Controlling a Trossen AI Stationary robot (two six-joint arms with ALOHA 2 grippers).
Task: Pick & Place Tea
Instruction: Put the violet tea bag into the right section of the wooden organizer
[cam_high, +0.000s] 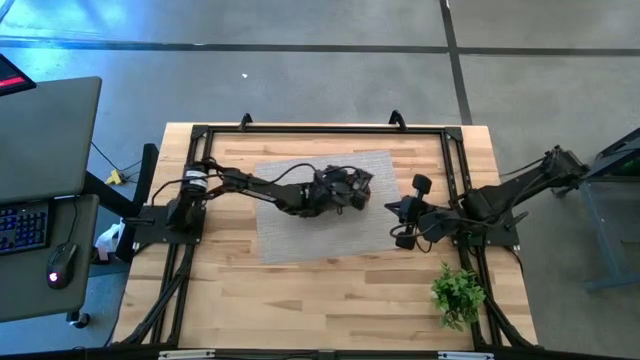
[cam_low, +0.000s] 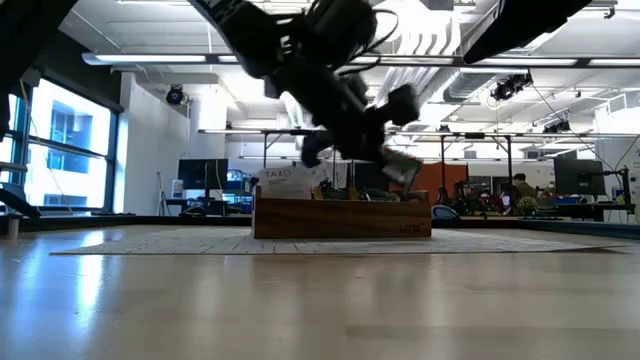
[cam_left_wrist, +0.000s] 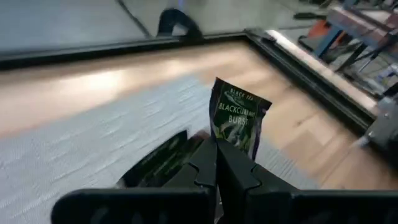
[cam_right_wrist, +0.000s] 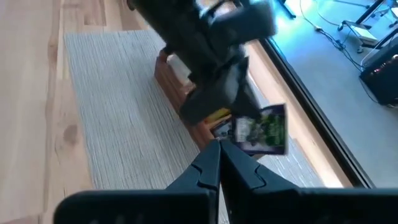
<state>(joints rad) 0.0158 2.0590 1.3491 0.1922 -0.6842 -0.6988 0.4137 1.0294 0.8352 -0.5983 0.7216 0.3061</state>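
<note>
My left gripper (cam_left_wrist: 217, 163) reaches out over the brown wooden tray (cam_right_wrist: 169, 79), which stands on a grey mat (cam_high: 300, 225), and it is shut on a dark green tea sachet (cam_left_wrist: 239, 118). The sachet also shows in the right wrist view (cam_right_wrist: 264, 130), held over the tray's end, and in the low view (cam_low: 400, 172) above the tray (cam_low: 340, 218). More tea sachets lie in the tray, a yellow one (cam_right_wrist: 219, 116) among them. My right gripper (cam_right_wrist: 219, 152) is shut on nothing and hangs off the mat's right side (cam_high: 398, 212). My left gripper pinches the dark green sachet by its lower edge (cam_left_wrist: 235, 147) between its two fingers. The fingers slant downward from the table's left side. The sachet sticks out past the fingertips, tilted, and is lifted clear of the tray.
A small green plant (cam_high: 458, 293) stands at the table's near right corner. Black frame rails (cam_high: 455, 170) run along the table's edges. Bare wood lies in front of the mat (cam_high: 320, 300).
</note>
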